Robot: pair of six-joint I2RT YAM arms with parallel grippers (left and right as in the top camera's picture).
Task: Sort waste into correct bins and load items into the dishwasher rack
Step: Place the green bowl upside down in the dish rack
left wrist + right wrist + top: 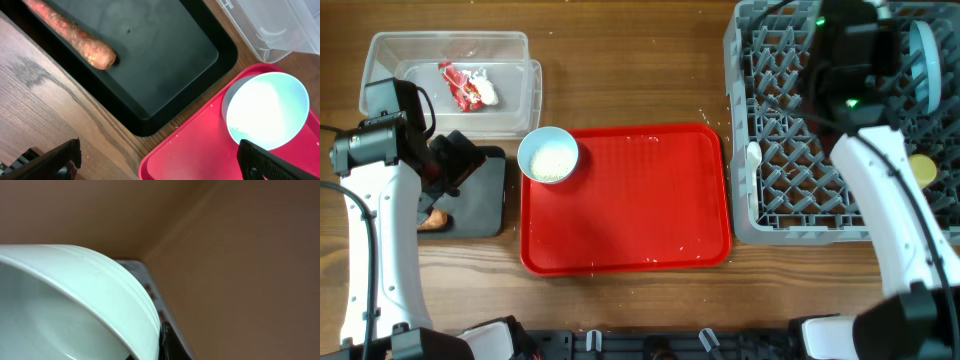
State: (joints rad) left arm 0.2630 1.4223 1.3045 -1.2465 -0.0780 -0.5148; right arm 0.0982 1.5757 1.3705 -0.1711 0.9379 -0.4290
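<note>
**R arm racking mint bowl; rice bowl is next**

Step (my read): waste mostly sorted, dishes going into rack (780, 130) at far-right corner. R gripper (161, 341) sits over rack's far side. Wrist cam is filled by mint bowl (75, 295), with one dark finger tight vs its rim. Looks clamped on the rim, 2nd finger not visible. Can't tell if bowl is seated btw pegs yet.

L gripper (159, 150) is spread wide, holding nothing. It hangs by left edge of desk, over the black tray (165, 60).

Already placed: wrapper (468, 88) in tub (515, 45) at far-left corner, carrot (75, 37) lying in black tray. In rack: plate (925, 60) upright, cup (923, 168) at right side, spoon (753, 155) at left side.

Left to do: rice bowl (524, 152), on red tray's far-left corner, just beside tub and black tray. Upright, pale whitish-blue, smooth rim, rice (552, 162) heaped inside.

Next move prob needs:
- rim pinch by L arm
- short carry to black tray, tip out the rice
- bowl then over to rack

Risk: loose grains scatter if tipped early. A few specks already on red tray.
</note>
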